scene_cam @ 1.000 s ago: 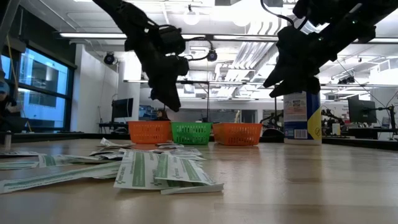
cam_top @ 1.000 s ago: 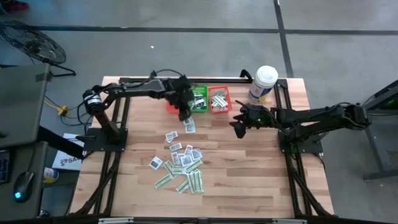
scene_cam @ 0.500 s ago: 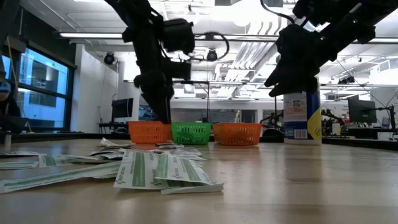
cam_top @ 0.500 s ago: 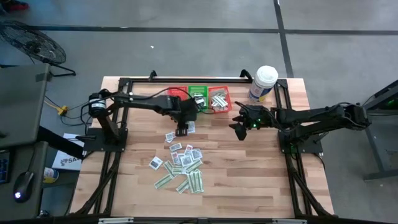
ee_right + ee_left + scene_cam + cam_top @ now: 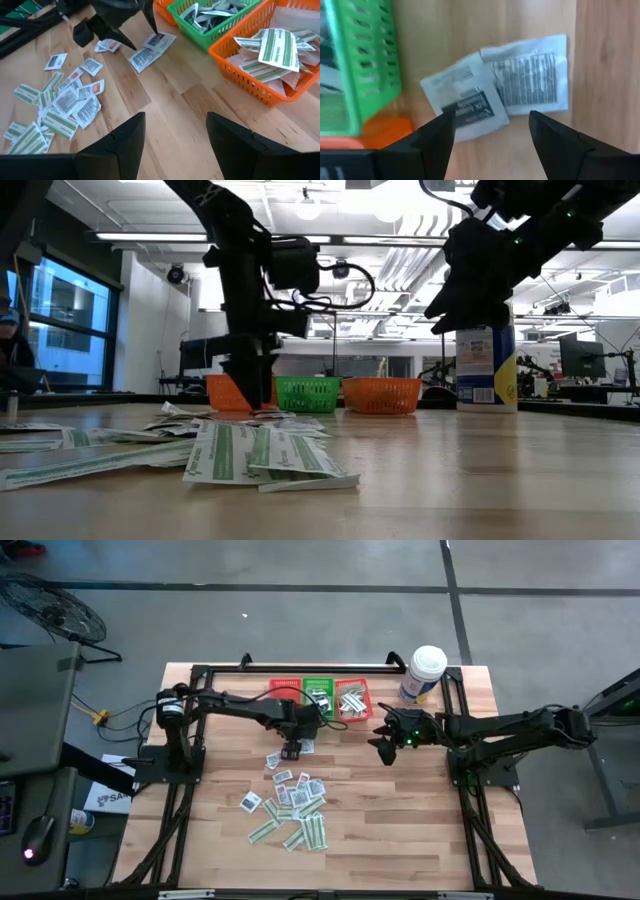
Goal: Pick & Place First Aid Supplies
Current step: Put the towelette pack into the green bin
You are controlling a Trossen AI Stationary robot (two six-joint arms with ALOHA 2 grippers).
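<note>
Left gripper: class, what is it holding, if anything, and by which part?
Nothing. The left gripper is open above two white packets lying on the table.

A: How is the left arm set?
B: Stretched across the table, its left gripper (image 5: 291,751) pointing down, fingers (image 5: 432,142) spread.
A: The right?
B: The right gripper (image 5: 384,747) hangs higher, fingers apart.

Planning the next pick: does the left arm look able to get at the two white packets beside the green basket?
Probably yes: the left tool hangs open right above the two white packets, nothing lies over them, and the green basket stands off to one side.
</note>
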